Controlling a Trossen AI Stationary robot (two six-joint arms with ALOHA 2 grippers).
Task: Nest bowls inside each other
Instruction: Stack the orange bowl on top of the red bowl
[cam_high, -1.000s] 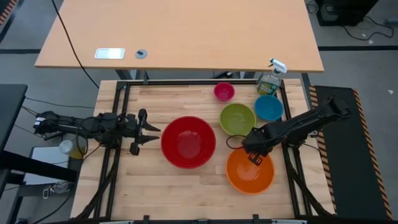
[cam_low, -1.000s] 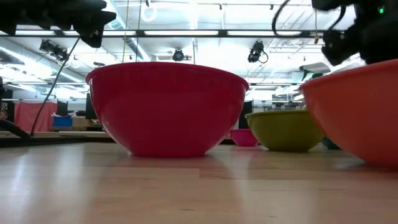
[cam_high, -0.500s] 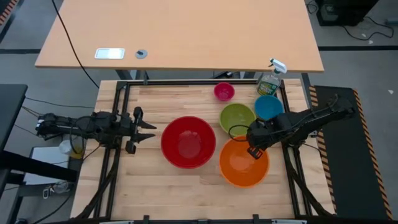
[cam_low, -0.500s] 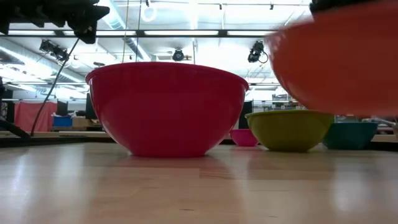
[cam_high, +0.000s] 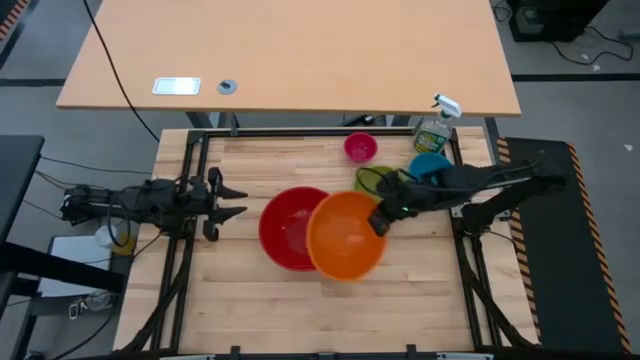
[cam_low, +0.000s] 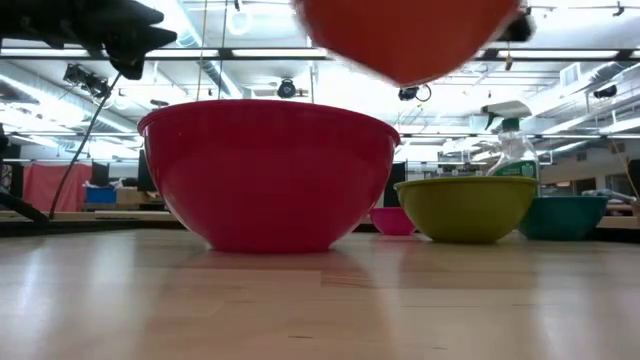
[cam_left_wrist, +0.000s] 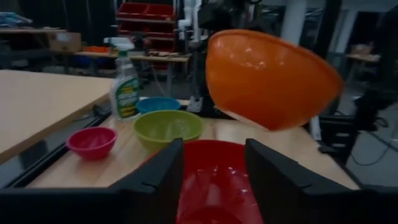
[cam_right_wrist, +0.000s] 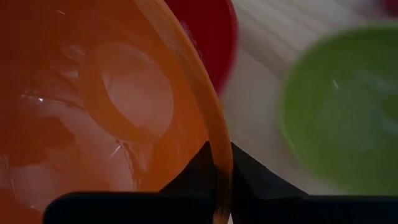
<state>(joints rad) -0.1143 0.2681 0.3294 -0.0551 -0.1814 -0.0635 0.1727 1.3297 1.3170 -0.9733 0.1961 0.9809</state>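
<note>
The orange bowl (cam_high: 345, 237) hangs in the air over the right side of the red bowl (cam_high: 288, 228), which stands on the table. My right gripper (cam_high: 380, 220) is shut on the orange bowl. The lime green bowl (cam_high: 372, 181) is partly hidden under my right arm. The blue bowl (cam_high: 430, 166) and the pink bowl (cam_high: 360, 148) stand on their bases toward the far right. My left gripper (cam_high: 238, 200) hovers open and level to the left of the red bowl, touching nothing. My right gripper pinches the orange bowl's rim (cam_right_wrist: 219, 149) on the bowl's right side, with one finger (cam_right_wrist: 194, 167) inside the bowl and the other outside. The fingers slant down from the table's right. The bowl is lifted clear of the table and tilted.
A green spray bottle (cam_high: 434, 130) stands at the far right edge behind the blue bowl. A bare strip of wood lies along the table's near edge. A dark frame rail (cam_high: 190, 215) runs along the left side under my left arm.
My right gripper has risen and swung toward the table's left edge, tipping as it went. It has carried the orange bowl off the table at the near right to above the red bowl's right side. My left gripper has drawn back slightly toward the left edge.
</note>
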